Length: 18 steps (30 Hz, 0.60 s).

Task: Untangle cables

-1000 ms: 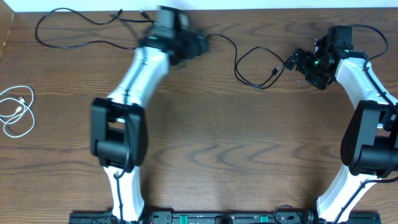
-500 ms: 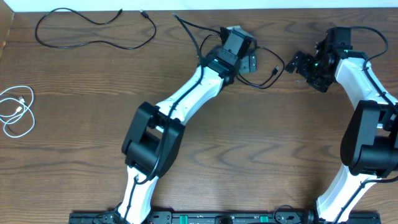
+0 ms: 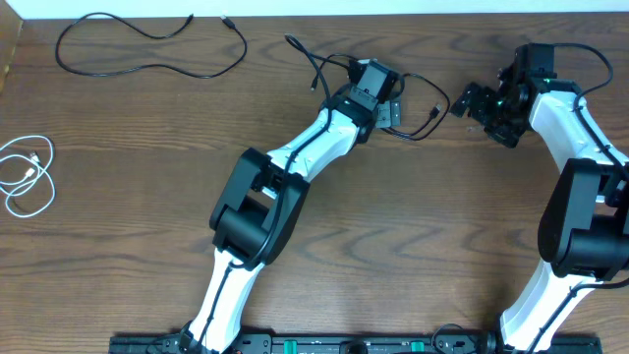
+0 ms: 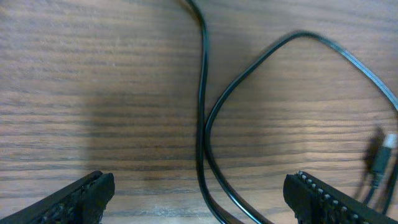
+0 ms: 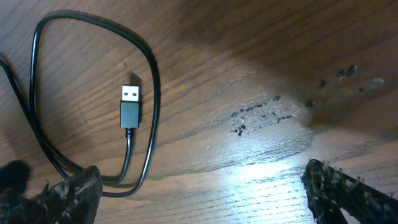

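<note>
Left gripper: jaws wide apart, holding nothing, over the short black cable at upper centre. Right gripper: jaws wide apart, holding nothing, near that cable's plug. Long black cable: upper left. White cable: left edge.

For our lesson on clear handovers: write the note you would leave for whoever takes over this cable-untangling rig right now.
Left tool: open, empty, low over the shorter black cable.
Right tool: open, empty, near that cable's USB plug.
Long black cable: far left part of the table, apart. White cable: coiled at the left edge, apart.
Done: all three cables look separated.
Left: the shorter black one lies in loops; probably straighten it.
</note>
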{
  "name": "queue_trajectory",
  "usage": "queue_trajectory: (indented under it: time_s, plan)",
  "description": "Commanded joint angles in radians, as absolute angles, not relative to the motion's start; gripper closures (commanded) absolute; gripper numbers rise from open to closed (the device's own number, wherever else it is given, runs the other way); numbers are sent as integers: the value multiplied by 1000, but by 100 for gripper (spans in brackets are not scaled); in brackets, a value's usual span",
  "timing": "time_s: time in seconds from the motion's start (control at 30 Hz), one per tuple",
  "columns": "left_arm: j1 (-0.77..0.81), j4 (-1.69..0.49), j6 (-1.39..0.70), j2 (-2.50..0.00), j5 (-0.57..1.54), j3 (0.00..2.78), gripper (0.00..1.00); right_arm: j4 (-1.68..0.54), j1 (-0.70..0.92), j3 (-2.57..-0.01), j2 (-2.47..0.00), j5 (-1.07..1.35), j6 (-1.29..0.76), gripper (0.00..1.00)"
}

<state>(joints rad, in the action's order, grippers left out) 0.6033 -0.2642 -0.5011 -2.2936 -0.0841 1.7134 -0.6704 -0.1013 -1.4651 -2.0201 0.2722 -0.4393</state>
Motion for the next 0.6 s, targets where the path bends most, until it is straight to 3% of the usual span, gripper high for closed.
queue_trajectory:
  time_s: [0.0, 0.23, 0.33, 0.57]
  plan:
    - [614, -266, -509, -2344, -87, 1723, 7, -674, -105, -1472, -2001, 264, -440, 1]
    - [638, -268, -439, -2348, -118, 1723, 16, -674, -105, -1472, -2001, 264, -440, 1]
    - [651, -281, -425, -2352, -167, 1723, 25, -674, -105, -1472, -2001, 265, -440, 1]
    - [659, -304, -407, -2393, -173, 1723, 25, -674, -105, -1472, -2001, 265, -440, 1]
